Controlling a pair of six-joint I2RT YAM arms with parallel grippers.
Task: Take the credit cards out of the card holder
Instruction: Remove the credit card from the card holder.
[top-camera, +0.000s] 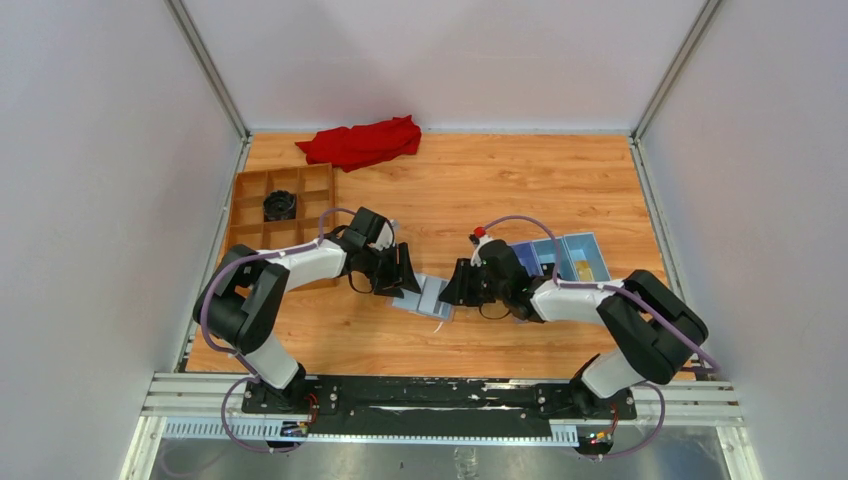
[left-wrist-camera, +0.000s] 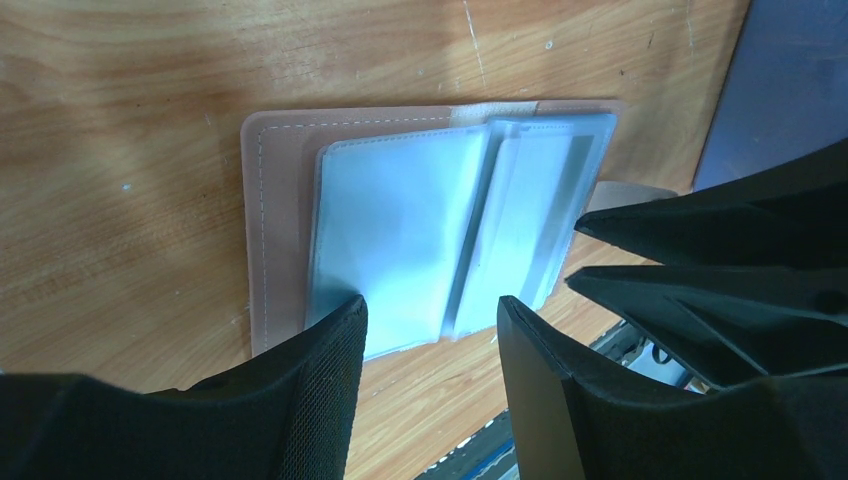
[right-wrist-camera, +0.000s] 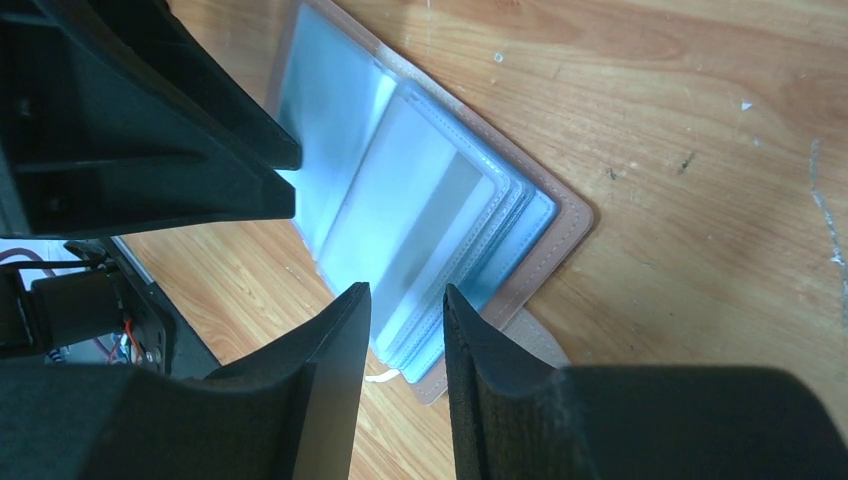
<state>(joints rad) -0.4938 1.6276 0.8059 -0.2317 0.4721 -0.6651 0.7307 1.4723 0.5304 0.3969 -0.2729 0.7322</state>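
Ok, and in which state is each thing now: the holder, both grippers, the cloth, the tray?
card holder: open, lying flat.
left gripper: open, at the holder's edge.
right gripper: narrowly open, at the holder's opposite edge.
red cloth: crumpled.
compartment tray: one black object inside.

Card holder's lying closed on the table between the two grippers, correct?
No, it isn't closed. The card holder lies open on the table between the left gripper and right gripper, its clear sleeves exposed, as the left wrist view shows.
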